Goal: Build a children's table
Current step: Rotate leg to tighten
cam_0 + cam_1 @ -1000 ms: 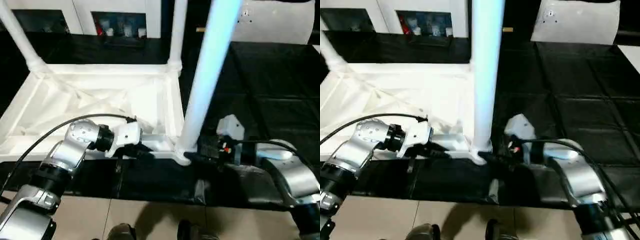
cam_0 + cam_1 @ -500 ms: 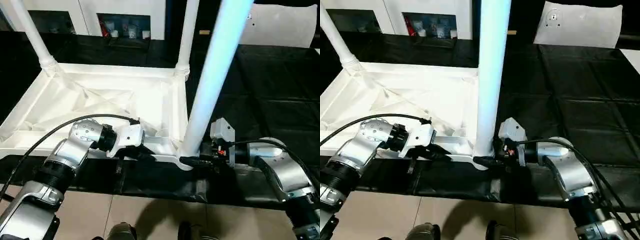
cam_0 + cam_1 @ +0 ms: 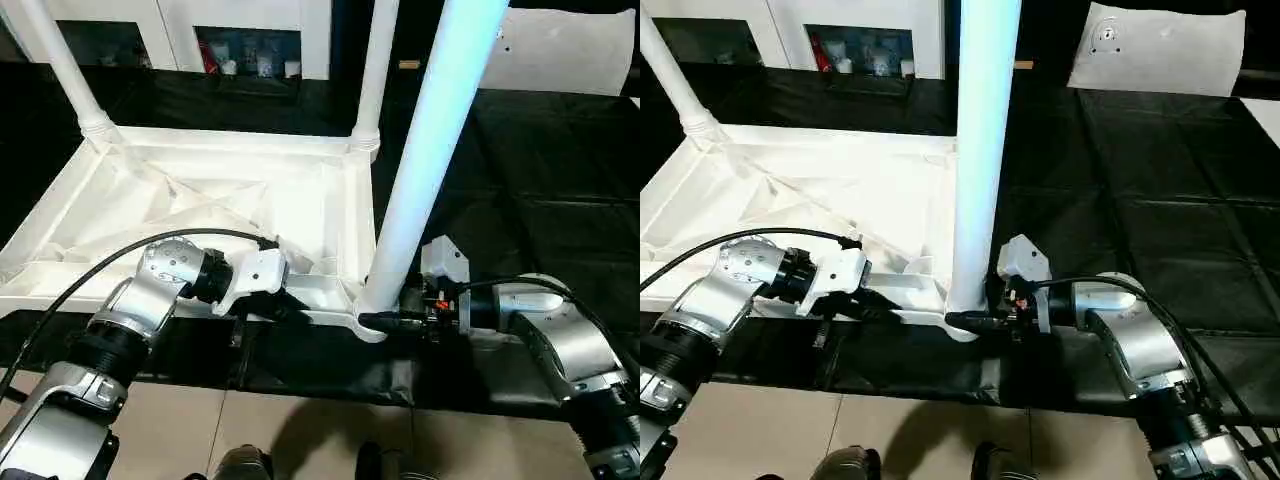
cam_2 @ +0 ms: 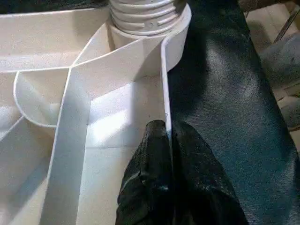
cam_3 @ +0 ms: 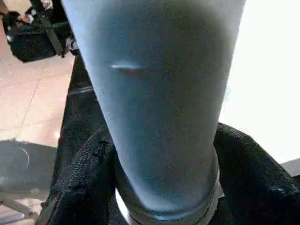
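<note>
The left arm [image 3: 130,310] is seen rising from the lower left of the head view, bent at the elbow, its wrist turned toward the centre. The left gripper [image 4: 167,140] is pinched shut on the thin rim of the table top [image 4: 163,75], one finger on each side of the wall. The right arm [image 3: 560,340] is reached in from the lower right. The right gripper [image 5: 161,187] is set around the base of the near leg [image 5: 154,93], a black finger [image 5: 82,173] lying against each side.
</note>
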